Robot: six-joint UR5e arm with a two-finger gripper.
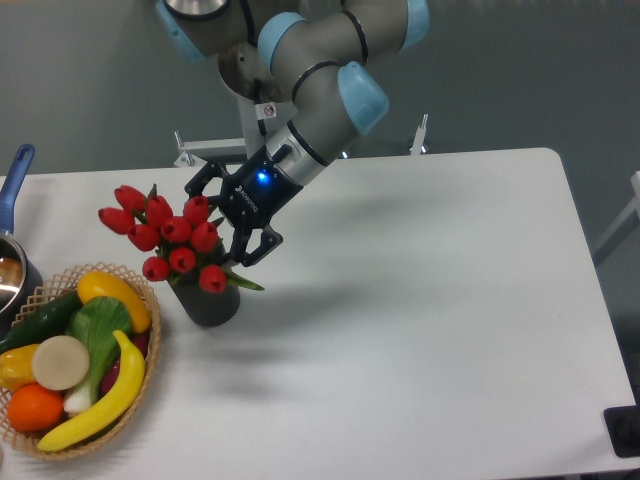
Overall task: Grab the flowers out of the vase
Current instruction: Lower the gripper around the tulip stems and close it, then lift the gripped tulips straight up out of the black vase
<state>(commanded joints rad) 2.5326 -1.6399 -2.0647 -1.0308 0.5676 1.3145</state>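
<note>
**Claw spread at the tulips in the vase**

Fixed camera: No brand name can be read; a small round red-and-white sticker sits on the arm's grey link, its marking too small to make out, and a blue light glows on the wrist above the claw (226,222).

The table (420,300) is white and matte with rounded corners, set before a plain grey-green wall. A metal bracket stands at its far edge near the arm's base.

The flowers (168,238), red closed buds with green leaves, stand in the vase (207,303), a dark cylinder on the left part of the table. The bunch leans away to the left. The claw's black fingers are spread apart, pressed in against the right side of the bunch just above the vase mouth; whether a finger reaches round the stems cannot be told.

Just left of the vase sits a wicker basket (150,330) with a banana, an orange, a cucumber and greens. A pot with a blue handle (14,180) shows at the left edge, well apart from the claw.
</note>
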